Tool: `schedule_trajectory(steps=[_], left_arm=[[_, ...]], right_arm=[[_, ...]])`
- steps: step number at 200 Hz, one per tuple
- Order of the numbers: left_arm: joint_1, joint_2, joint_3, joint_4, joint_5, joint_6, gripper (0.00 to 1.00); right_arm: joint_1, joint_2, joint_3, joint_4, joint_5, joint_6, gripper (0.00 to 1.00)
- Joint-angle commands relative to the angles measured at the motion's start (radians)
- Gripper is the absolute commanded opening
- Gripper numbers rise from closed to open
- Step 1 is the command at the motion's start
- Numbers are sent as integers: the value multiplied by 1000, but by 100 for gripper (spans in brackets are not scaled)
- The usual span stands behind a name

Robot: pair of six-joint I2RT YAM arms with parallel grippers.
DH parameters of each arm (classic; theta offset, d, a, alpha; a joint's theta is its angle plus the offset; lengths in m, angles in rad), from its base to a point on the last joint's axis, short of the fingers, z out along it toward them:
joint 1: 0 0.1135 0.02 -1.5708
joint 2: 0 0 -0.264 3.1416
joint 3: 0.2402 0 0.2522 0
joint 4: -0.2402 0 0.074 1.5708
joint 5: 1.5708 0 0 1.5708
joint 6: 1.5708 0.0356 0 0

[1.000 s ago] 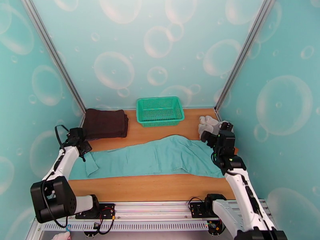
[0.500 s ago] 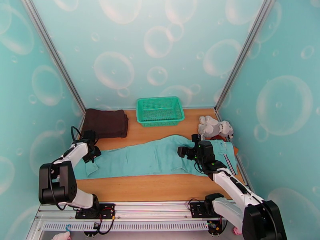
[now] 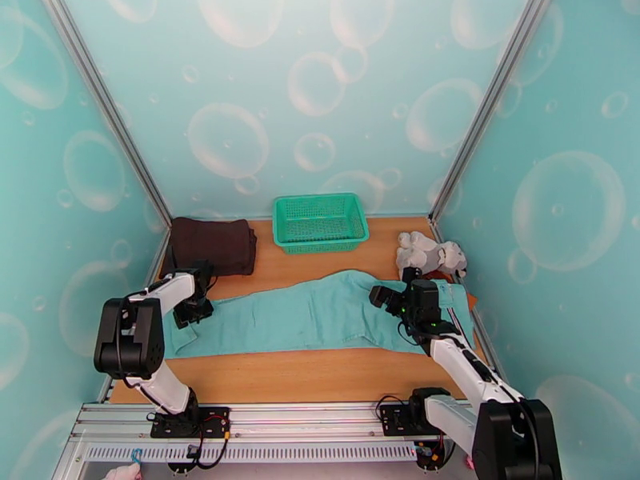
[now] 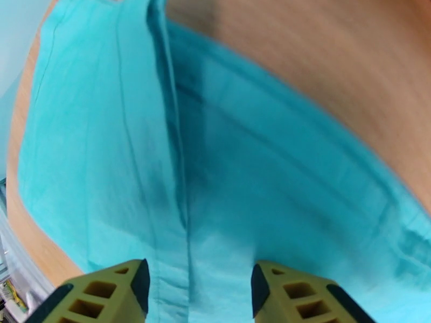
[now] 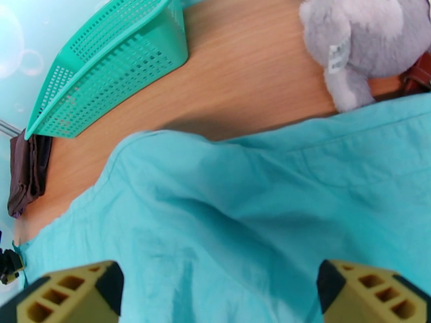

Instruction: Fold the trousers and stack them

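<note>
Both spread apart, left hand (image 4: 199,289) and right hand (image 5: 221,294) hang over opposite ends of the trousers (image 3: 320,314).

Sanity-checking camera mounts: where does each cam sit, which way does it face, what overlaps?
Top external: above and behind the bases, facing down and forward over the table; both arms show.
Left wrist: looks down past left end effector, fingers apart, onto trousers.
Right wrist: looks past open right end effector over trousers toward basket and plush.
Shared: top and right wrist both see basket, trousers.
</note>
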Motion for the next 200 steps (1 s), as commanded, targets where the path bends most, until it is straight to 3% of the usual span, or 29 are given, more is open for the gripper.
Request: schedule_trajectory(steps=[1,36,61,88,125,159,200], left_arm=[[-30,30,40,-138,-84,-68,54],[-27,75,40,-138,-76,-60,54],[-24,76,48,-160,-95,-69,37],[-7,59,60,-204,-126,-73,37],[49,6,68,-179,-122,-19,0],[129,-82,91,-165,-169,33,0],[239,-228,108,-117,-211,73,0]], right_arm=[[-21,32,-3,35,-88,26,99],[-66,51,-29,53,-96,43,99],[-105,62,-54,82,-109,71,99],[-163,100,-67,100,-149,90,99],[-220,106,-98,133,-195,109,99],[-293,135,-138,176,-226,137,99],[-306,133,-129,174,-203,150,99]])
